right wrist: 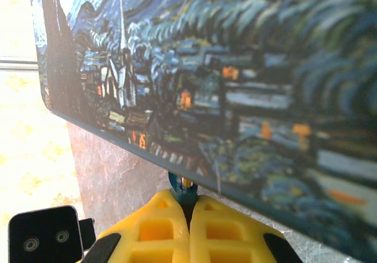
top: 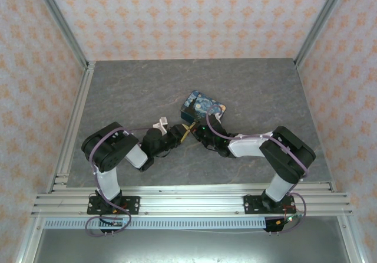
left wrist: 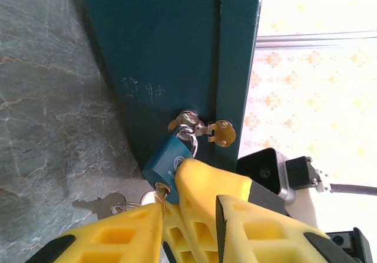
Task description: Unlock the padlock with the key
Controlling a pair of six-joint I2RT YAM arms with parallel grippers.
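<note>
While hung on the hasp (left wrist: 203, 127) of the box (left wrist: 159, 39), the padlock (left wrist: 168, 160) slants shackle-up, key (left wrist: 158, 191) in its lower end; right pincer (right wrist: 188, 203) clamps it, left pincer (left wrist: 189, 207) parted; grey marbled bench (left wrist: 47, 98), floral walls (top: 177, 15).

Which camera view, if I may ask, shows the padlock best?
The left wrist view: the padlock is close, teal body and shackle through the hasp of the box plain. The right wrist view gives a teal sliver between the right fingers, probably it. From the top external view it is too small to tell.
</note>
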